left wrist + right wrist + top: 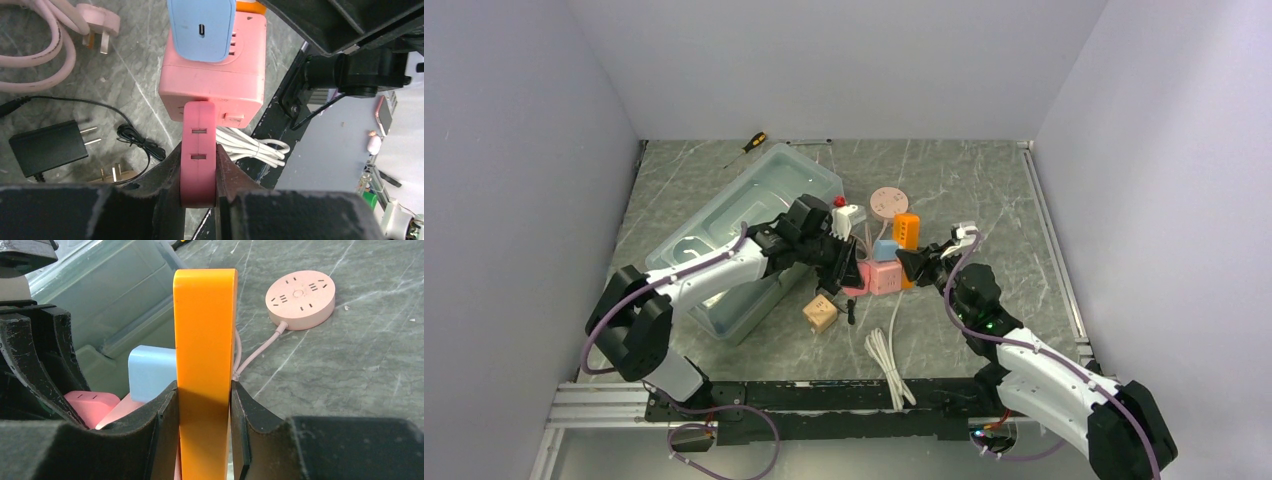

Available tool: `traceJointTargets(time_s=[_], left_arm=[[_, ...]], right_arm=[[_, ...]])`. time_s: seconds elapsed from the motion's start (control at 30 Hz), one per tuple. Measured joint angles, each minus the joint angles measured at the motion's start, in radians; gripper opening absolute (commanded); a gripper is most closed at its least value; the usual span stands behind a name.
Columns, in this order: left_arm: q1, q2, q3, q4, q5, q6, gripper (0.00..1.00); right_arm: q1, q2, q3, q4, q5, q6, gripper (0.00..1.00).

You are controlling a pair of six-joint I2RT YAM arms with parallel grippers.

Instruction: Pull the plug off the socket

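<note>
A pink cube socket (884, 278) (212, 85) is held up over the table's middle. A blue plug (201, 27) (150, 371) is stuck in its top. A darker pink plug (198, 145) sticks out of its near side in the left wrist view. My left gripper (198, 167) (848, 275) is shut on that plug, one finger on each flat side. A flat orange power strip stands at the cube's right side. My right gripper (204, 402) (919, 266) is shut on it.
A clear plastic bin (744, 225) lies left of the cube under my left arm. A round pink socket (888, 200) (300, 299) lies behind. A white cable bundle (889, 365), a tan block (820, 313), a black adapter (47, 147) and a screwdriver (752, 142) lie around.
</note>
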Motion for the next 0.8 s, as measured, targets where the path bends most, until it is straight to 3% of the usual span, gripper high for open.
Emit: traceJointTargets(time_s=[0.3,0.8], left_arm=[[-0.01,0.011,0.037,-0.057,-0.047,0.048,0.0],[0.021,-0.027,-0.013,0.024,0.058,0.107,0.0]], right_arm=[[-0.005,-0.002,-0.002,-0.011,-0.006,0.004,0.0],[0.015,0.064,0.059,-0.059,0.079,0.079,0.0]])
